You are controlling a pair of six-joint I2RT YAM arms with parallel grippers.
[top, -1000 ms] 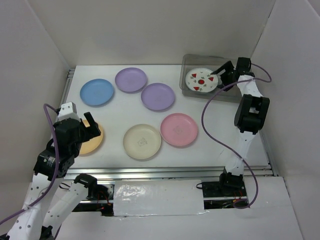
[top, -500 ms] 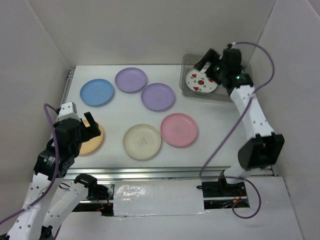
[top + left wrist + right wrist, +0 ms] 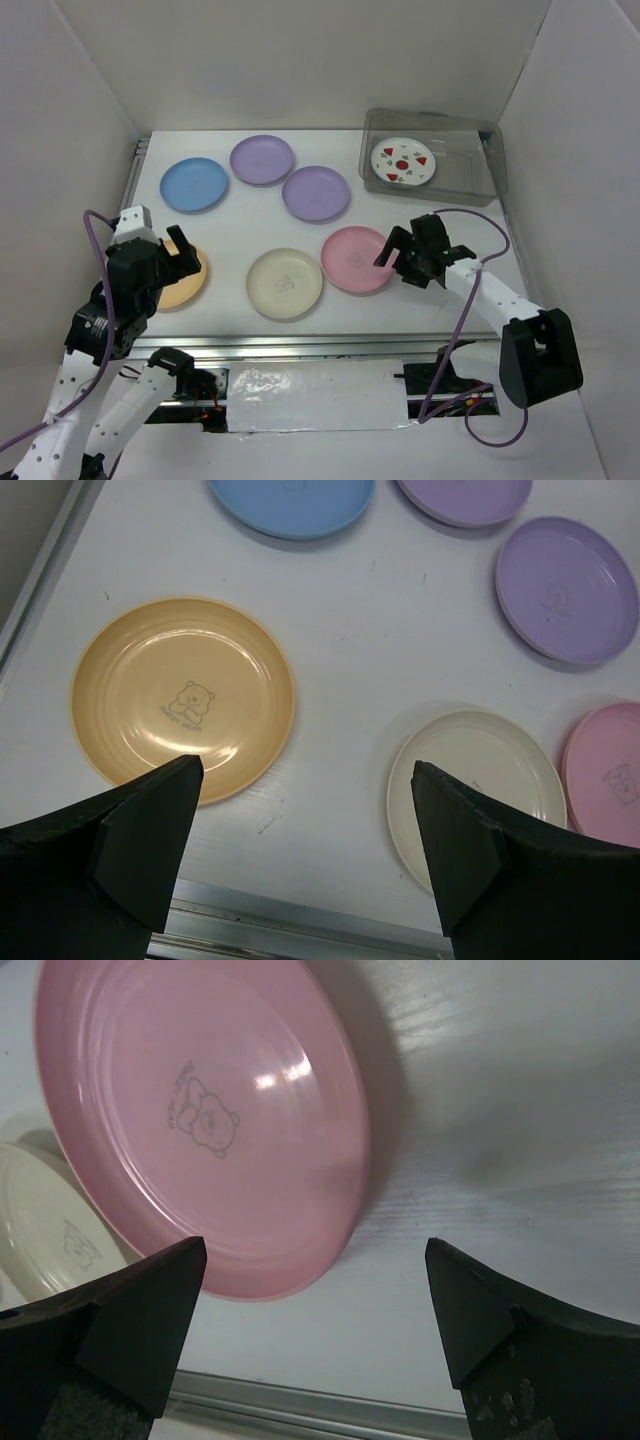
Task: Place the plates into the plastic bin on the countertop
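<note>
The watermelon plate [image 3: 403,162] lies in the clear plastic bin [image 3: 470,170] at the back right of the countertop [image 3: 240,230]. Two lavender plates [image 3: 262,159] [image 3: 316,193], a blue plate [image 3: 194,184], a pink plate [image 3: 357,259], a cream plate [image 3: 284,283] and an orange-tan plate [image 3: 188,282] lie on the table. My right gripper [image 3: 392,262] is open and empty, low at the pink plate's [image 3: 200,1120] right rim. My left gripper [image 3: 172,252] is open and empty, above the gap between the orange-tan plate [image 3: 183,700] and the cream plate [image 3: 475,790].
A metal rail [image 3: 330,345] runs along the table's front edge, close to both grippers. White walls stand at the left, back and right. The right arm's purple cable [image 3: 470,290] loops over the table's front right.
My right arm has left the bin and swung down to the front, beside the pink plate. The watermelon plate stays in the bin. My left arm has barely moved.
</note>
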